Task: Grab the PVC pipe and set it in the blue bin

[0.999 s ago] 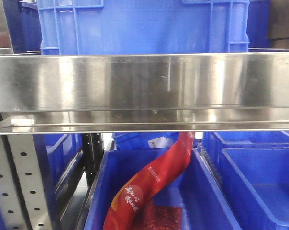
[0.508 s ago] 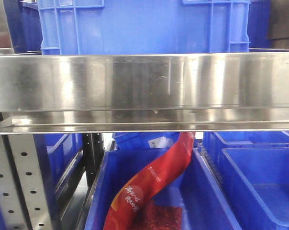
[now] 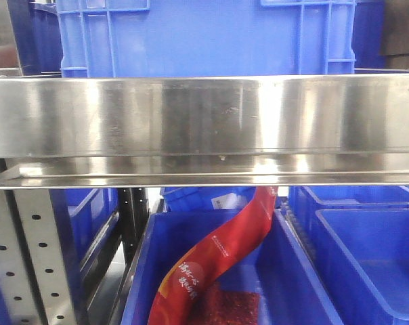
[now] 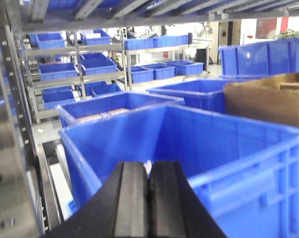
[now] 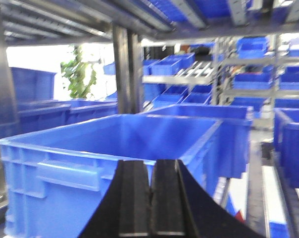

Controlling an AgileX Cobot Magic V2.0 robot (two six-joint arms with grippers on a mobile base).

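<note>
No PVC pipe shows in any view. In the left wrist view my left gripper (image 4: pixel 148 167) is shut, its black pads pressed together, in front of a large blue bin (image 4: pixel 224 144). A small white speck shows just above the pad tips; I cannot tell what it is. In the right wrist view my right gripper (image 5: pixel 151 166) is shut and empty, just before the rim of another large blue bin (image 5: pixel 65 163). Neither gripper shows in the front view.
The front view is filled by a steel shelf beam (image 3: pixel 204 122) with a blue crate (image 3: pixel 204 34) on top. Below it a blue bin (image 3: pixel 296 284) holds a red bag (image 3: pixel 218 254). A cardboard box (image 4: pixel 268 99) stands right of the left bin. Steel racks with several blue bins surround both arms.
The front view has shifted a few pixels, with the shelf and crate drifting slightly right. Nothing else has visibly changed.
</note>
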